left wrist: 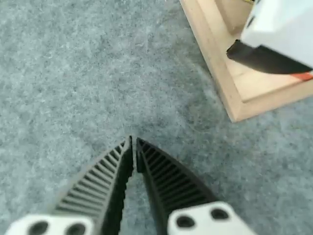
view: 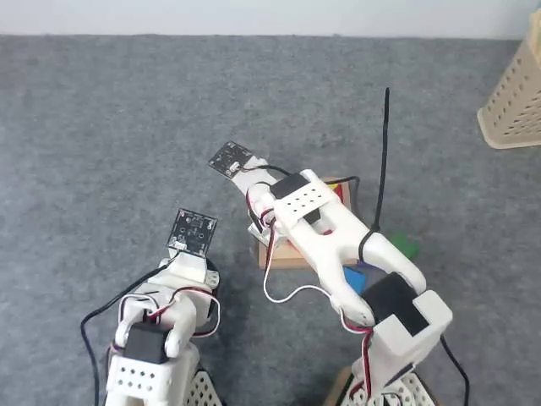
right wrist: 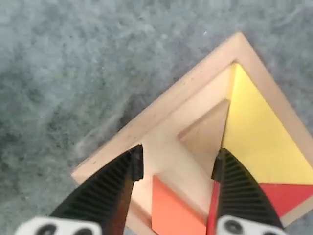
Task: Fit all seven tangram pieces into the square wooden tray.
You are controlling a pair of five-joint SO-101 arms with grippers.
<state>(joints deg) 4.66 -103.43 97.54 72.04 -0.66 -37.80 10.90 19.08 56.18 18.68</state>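
The square wooden tray (right wrist: 161, 107) lies under my right gripper (right wrist: 179, 159), which hovers open just above one of its corners. Inside the tray are a yellow triangle (right wrist: 259, 142), an orange piece (right wrist: 171, 205) between the fingers, a red piece (right wrist: 288, 196) and a wood-coloured triangle (right wrist: 205, 134). In the high view the right arm covers most of the tray (view: 283, 254); a green piece (view: 407, 248) and a blue piece (view: 355, 276) lie on the carpet beside it. My left gripper (left wrist: 133, 143) is shut and empty over bare carpet, a short way from the tray's corner (left wrist: 234, 93).
Grey carpet covers the whole work surface. A beige perforated basket (view: 516, 93) stands at the far right. A black cable (view: 386, 152) rises behind the tray. The right arm's body (left wrist: 279, 34) hangs over the tray in the left wrist view.
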